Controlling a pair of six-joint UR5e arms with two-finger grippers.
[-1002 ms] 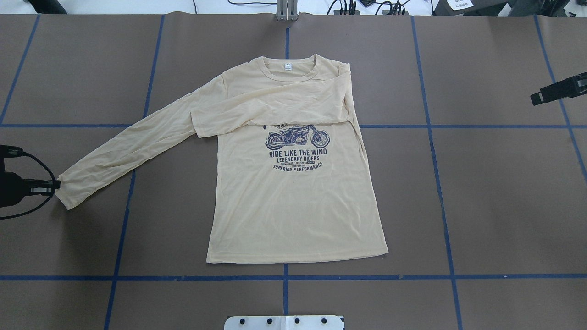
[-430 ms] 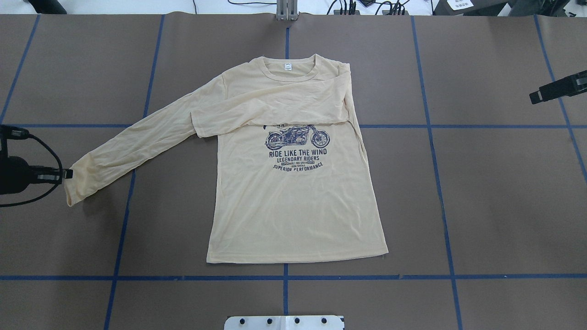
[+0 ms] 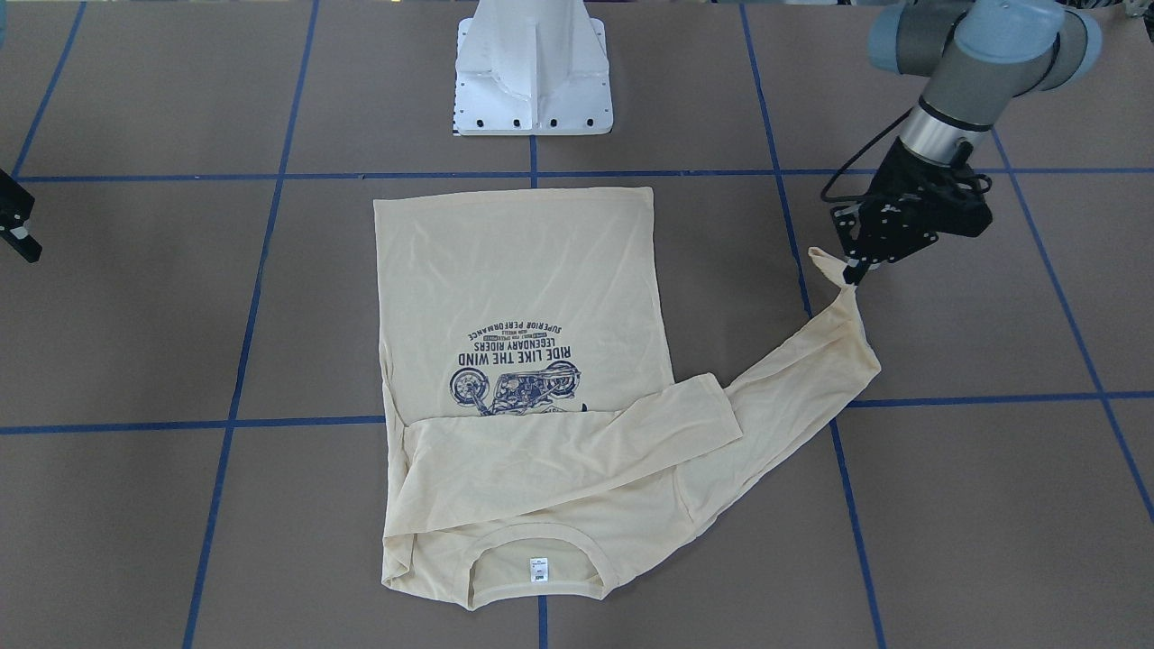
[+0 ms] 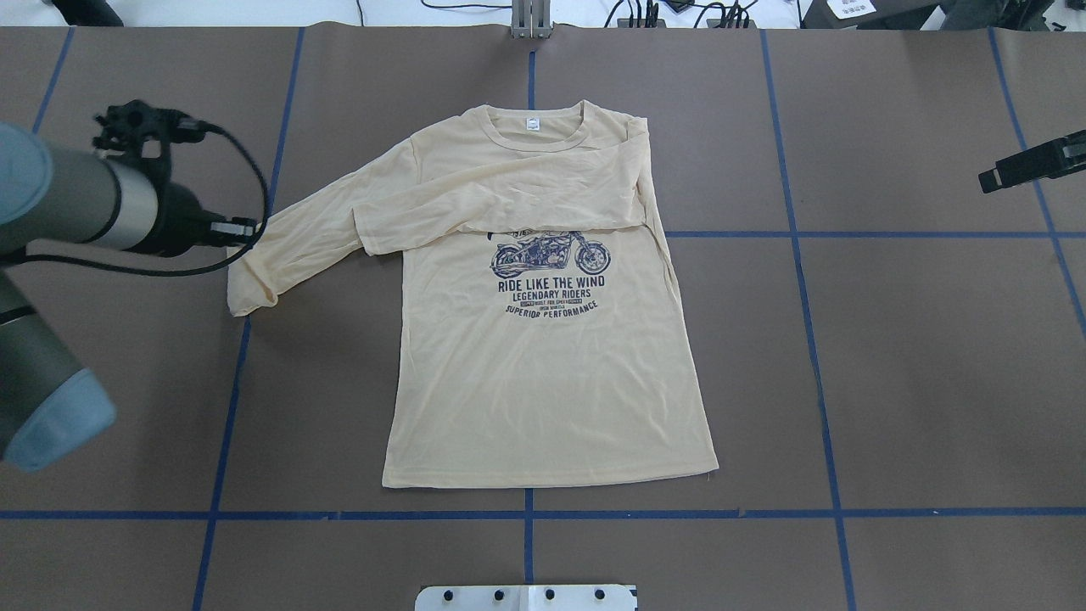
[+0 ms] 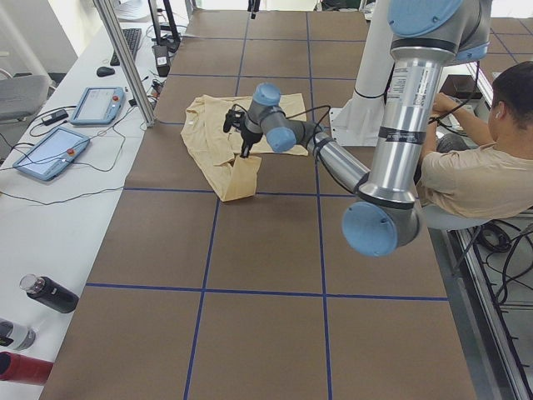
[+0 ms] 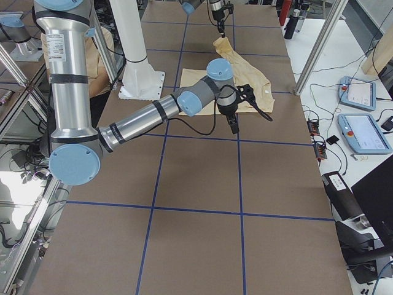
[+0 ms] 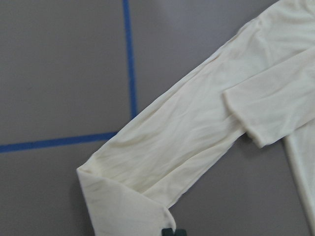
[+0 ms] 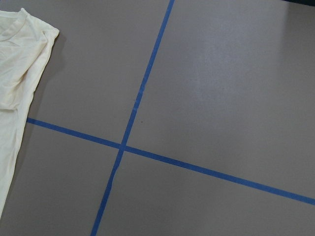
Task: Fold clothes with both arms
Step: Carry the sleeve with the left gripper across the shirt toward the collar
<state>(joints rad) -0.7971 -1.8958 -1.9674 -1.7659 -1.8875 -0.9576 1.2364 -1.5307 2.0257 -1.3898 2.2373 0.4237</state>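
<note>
The cream-yellow shirt lies flat, print side up, with its navy motorcycle print and white neck label showing. One sleeve is folded across the chest. The other sleeve stretches toward the robot's left. My left gripper is shut on that sleeve's cuff and holds it off the table, so the end of the sleeve hangs doubled below it. My right gripper hovers far off at the table's right side, away from the shirt, and I cannot tell whether it is open or shut.
The table is brown and crossed by blue tape lines. The white pedestal base stands beyond the shirt's hem. A seated person is behind the robot. Tablets and bottles lie on the side bench.
My left gripper has carried the cuff up off the table and in toward the shirt's body, so the sleeve end now doubles back. The right gripper has barely shifted.
</note>
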